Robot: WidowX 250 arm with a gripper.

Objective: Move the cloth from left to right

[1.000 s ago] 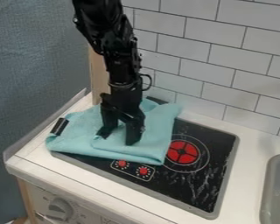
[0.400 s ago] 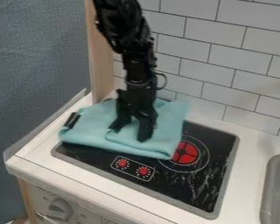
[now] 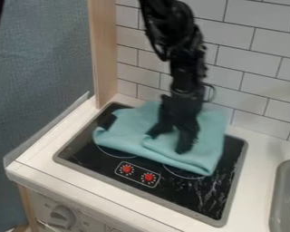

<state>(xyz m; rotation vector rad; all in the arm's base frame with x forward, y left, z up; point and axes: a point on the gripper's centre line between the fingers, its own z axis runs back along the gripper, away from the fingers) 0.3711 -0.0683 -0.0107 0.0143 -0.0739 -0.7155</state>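
My gripper (image 3: 168,142) comes down from the top, right of the frame's middle, and rests on the folded light-blue cloth (image 3: 132,138). The two fingers stand apart, open, with their tips against the cloth's upper surface. The cloth lies over the back and middle of the black stove top (image 3: 214,195), and its right part covers most of the right burner. A black piece (image 3: 107,121) shows at the cloth's left edge.
Two red knobs (image 3: 137,172) sit in front of the cloth. A grey sink (image 3: 287,197) is at the right edge. The tiled wall (image 3: 256,77) stands behind, with a wooden post (image 3: 103,54) at the back left.
The arm has moved right, and the cloth has slid right along with it. The left side of the stove is now uncovered, and the right burner is mostly covered. The fingers stay spread.
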